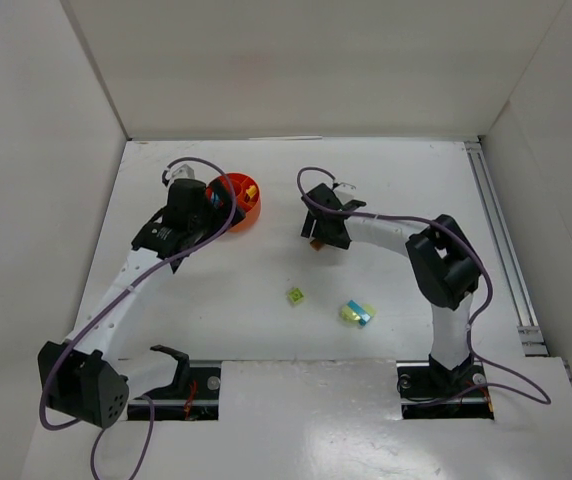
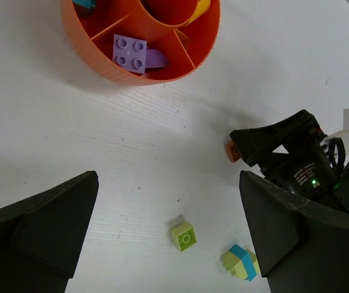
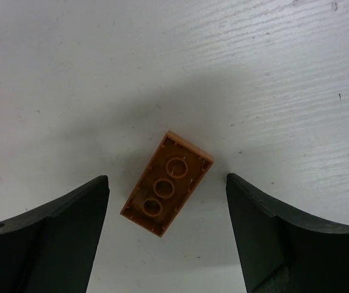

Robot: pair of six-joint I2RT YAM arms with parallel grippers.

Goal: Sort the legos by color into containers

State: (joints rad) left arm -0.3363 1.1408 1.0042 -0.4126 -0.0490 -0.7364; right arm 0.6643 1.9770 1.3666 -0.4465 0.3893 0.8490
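The orange-red dish (image 1: 247,216) stands at the back left. In the left wrist view its wall (image 2: 95,58) is at the top; one compartment holds a purple brick (image 2: 130,52), and cyan (image 2: 84,3) and yellow (image 2: 200,7) pieces show in others. My left gripper (image 1: 204,212) is open and empty above the table beside the dish. My right gripper (image 1: 318,238) is open, its jaws either side of an upside-down brown-orange brick (image 3: 167,183) lying on the table, not touching it. A lime green brick (image 1: 295,296) and a pale yellow and cyan cluster (image 1: 357,313) lie nearer the front.
White walls enclose the table on the left, back and right. A rail (image 1: 501,240) runs along the right edge. In the left wrist view the right gripper (image 2: 296,159) sits right of the lime brick (image 2: 184,235) and the cluster (image 2: 241,262).
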